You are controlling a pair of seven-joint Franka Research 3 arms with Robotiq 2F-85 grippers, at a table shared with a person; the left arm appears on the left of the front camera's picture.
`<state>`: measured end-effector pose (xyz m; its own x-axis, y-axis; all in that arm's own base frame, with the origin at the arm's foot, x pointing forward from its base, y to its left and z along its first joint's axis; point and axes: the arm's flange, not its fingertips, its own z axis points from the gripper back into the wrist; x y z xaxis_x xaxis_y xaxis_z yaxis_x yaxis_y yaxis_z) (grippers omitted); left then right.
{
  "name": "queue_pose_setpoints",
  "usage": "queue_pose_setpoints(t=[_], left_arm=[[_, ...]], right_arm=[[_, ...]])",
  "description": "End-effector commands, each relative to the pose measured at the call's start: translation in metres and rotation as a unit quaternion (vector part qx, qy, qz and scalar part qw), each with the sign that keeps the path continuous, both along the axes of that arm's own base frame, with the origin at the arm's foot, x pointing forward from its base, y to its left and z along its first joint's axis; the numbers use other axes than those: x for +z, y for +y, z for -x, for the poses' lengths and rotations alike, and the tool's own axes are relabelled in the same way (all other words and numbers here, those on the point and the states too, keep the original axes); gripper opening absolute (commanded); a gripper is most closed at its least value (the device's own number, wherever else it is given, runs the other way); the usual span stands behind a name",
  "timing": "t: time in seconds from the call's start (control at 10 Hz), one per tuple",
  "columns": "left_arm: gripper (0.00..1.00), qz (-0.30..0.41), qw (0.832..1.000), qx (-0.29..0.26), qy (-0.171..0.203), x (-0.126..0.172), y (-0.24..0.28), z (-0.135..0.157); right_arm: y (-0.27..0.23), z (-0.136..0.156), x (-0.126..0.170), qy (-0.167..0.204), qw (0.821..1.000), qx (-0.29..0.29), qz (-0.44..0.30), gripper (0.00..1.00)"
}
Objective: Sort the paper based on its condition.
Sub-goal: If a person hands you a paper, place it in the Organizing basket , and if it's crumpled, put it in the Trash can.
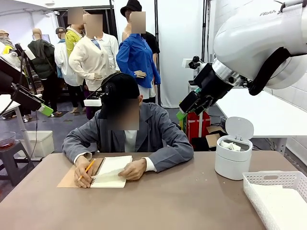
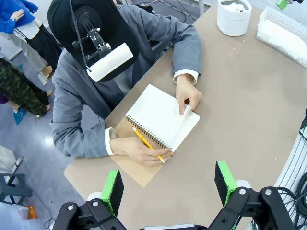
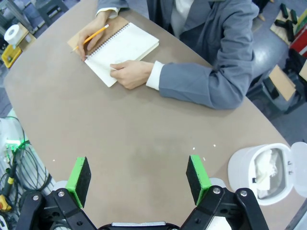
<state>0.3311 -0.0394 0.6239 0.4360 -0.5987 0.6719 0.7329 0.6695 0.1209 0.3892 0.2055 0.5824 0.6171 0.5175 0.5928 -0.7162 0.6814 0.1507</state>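
Right wrist view has the right gripper hanging wide open over the bare table, nothing in it. Crumpled paper sits just right of it inside the white bin. The left gripper is spread empty too, off to the side of the person's notebook on the far left.

Left black green-padded gripper: held high, pointing down, jaws wide apart, empty. Right black green-padded gripper: same pose, spread, empty.

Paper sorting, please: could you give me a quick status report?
Left gripper, right gripper: jaws open, empty. Crumpled paper in bin. Person writing in notebook at far edge.
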Motion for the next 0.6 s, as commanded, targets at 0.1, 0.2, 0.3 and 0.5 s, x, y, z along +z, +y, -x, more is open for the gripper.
queue_pose_setpoints(t=[0.1, 0.2, 0.3, 0.5], left_arm=[[1.00, 0.000, 1.000, 0.002, -0.002, 0.0002, 0.0005, -0.0010], [1.00, 0.000, 1.000, 0.002, -0.002, 0.0002, 0.0005, -0.0010], [1.00, 0.000, 1.000, 0.002, -0.002, 0.0002, 0.0005, -0.0010], [1.00, 0.000, 1.000, 0.002, -0.002, 0.0002, 0.0005, -0.0010]], right_arm=[[0.0008, 0.0005, 0.0001, 0.002, 1.000, -0.001, -0.003, 1.00], [0.0008, 0.0005, 0.0001, 0.002, 1.000, -0.001, -0.003, 1.00], [0.0008, 0.0005, 0.0001, 0.002, 1.000, -0.001, -0.003, 1.00], [0.0008, 0.0005, 0.0001, 0.002, 1.000, -0.001, -0.003, 1.00]])
